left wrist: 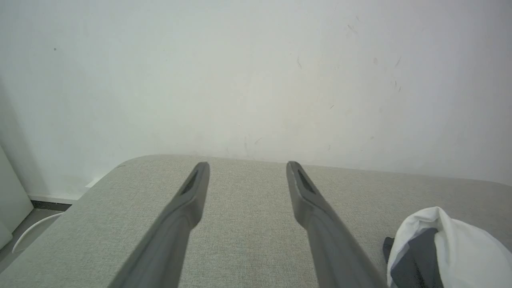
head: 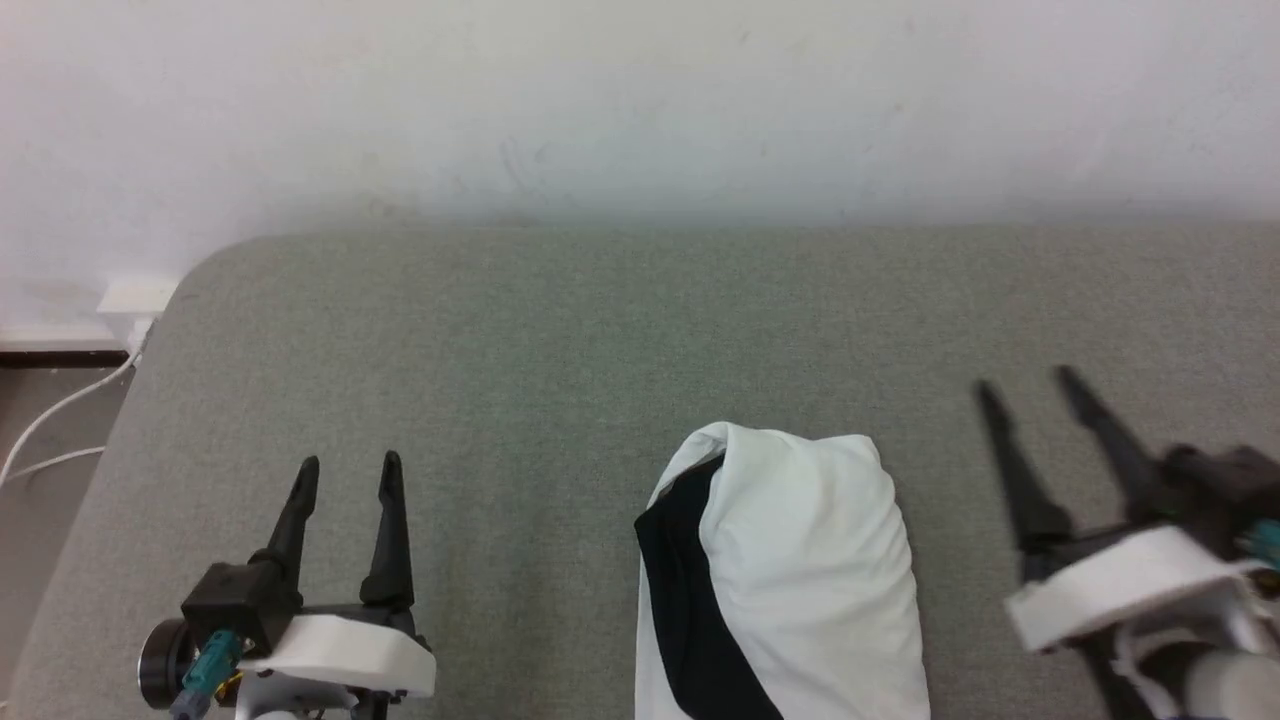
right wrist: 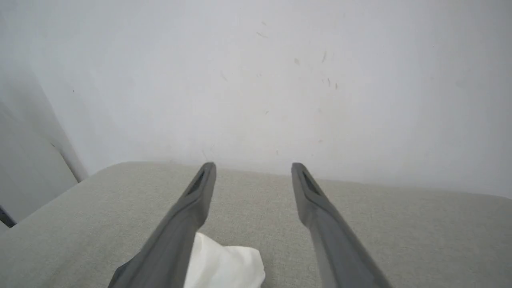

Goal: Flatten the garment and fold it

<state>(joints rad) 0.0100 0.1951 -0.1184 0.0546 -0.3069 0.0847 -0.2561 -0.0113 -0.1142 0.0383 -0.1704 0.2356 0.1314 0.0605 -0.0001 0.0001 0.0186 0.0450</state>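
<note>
The garment (head: 790, 590) lies as a folded white bundle with a black sleeve along its left side, at the front middle of the grey-green surface (head: 560, 360), running off the head view's bottom edge. My left gripper (head: 348, 472) hovers open to its left, well apart, fingers empty. In the left wrist view the garment (left wrist: 452, 248) sits at the lower right of my left gripper (left wrist: 247, 165). My right gripper (head: 1030, 385) stands open and blurred to the garment's right, holding nothing. In the right wrist view my right gripper (right wrist: 253, 166) is above the surface, with a white corner of the garment (right wrist: 228, 264) behind its left finger.
A white wall (head: 640, 100) rises just behind the padded surface. The surface's rounded corner (head: 215, 260) is at the far left, with a white socket and cables (head: 60, 410) on the floor beyond it.
</note>
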